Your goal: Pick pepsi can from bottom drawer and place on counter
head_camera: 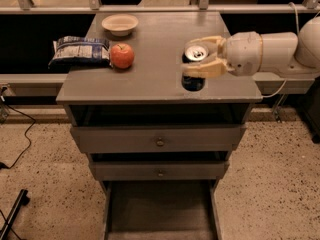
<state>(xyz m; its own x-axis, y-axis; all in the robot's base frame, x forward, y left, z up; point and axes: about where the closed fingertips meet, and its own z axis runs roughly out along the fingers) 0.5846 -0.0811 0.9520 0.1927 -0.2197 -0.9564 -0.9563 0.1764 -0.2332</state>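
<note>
My gripper (202,56) is over the right part of the counter (150,64), reaching in from the right. Its pale fingers (205,70) are shut on the pepsi can (194,69), a dark blue can with a silver top that stands upright, its base at or just above the counter surface. The bottom drawer (160,211) is pulled out at the foot of the cabinet and its grey tray looks empty.
A red apple (122,55), a dark chip bag (80,50) and a small pale bowl (119,24) sit on the counter's left and back. Two knobbed drawers (159,140) stand slightly open below. A railing runs behind; speckled floor lies around.
</note>
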